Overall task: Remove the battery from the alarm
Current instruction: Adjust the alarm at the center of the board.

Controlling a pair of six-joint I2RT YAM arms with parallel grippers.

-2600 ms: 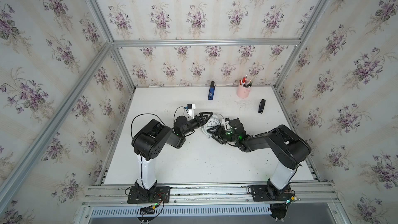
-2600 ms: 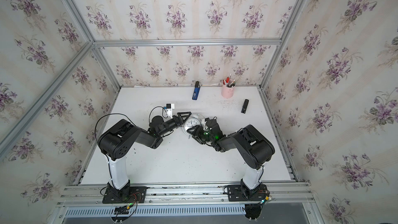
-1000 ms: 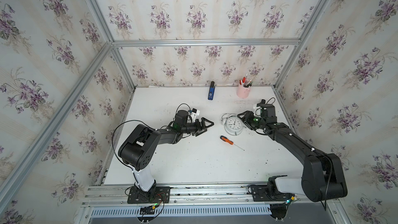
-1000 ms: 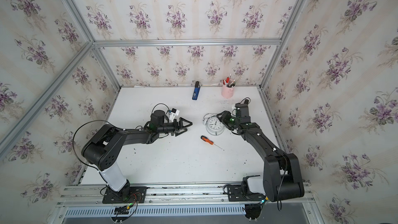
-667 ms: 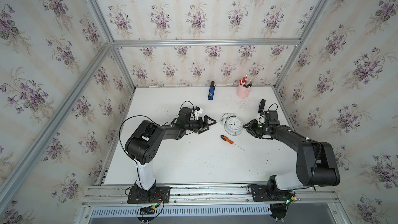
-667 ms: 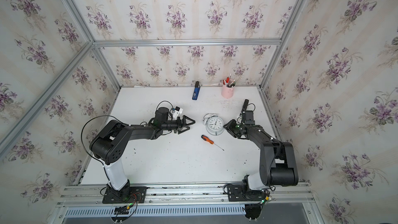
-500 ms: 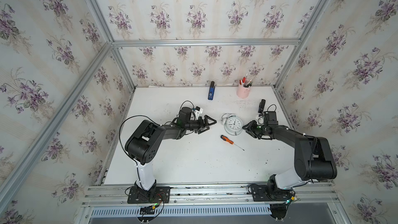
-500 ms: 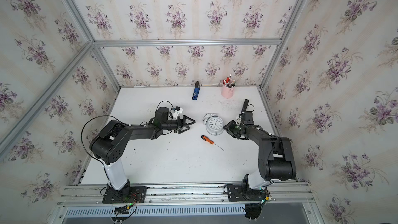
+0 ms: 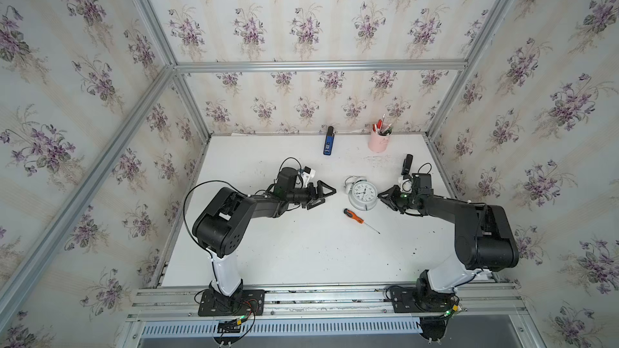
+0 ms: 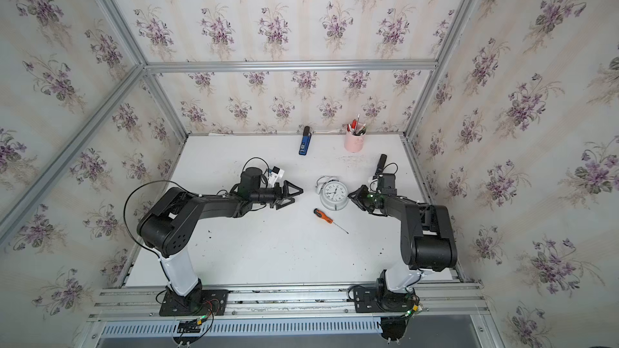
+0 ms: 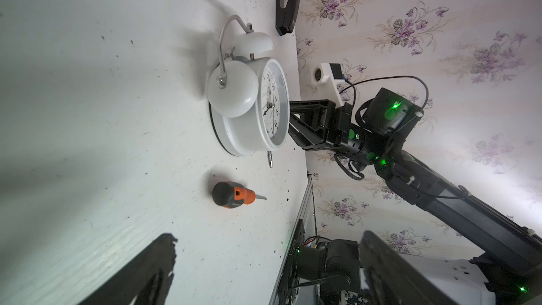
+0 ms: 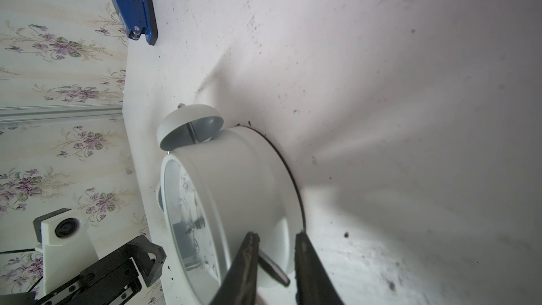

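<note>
The left arm (image 9: 264, 204) and right arm (image 9: 445, 205) are showing black shells above white base columns; black cables are looping at the wrists, and small green lights are glowing.

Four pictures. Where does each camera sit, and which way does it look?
Top views: one two-eyed head, high over the front, looks down on the table, left arm, left gripper, right arm, right gripper.
Left wrist: rides the left arm, looks across the table at the alarm, screwdriver and right arm; two own fingers show.
Right wrist: rides the right arm, close on the alarm's side; two own fingers show.
Shared: all show the alarm; each wrist view sees the opposite arm.
</note>
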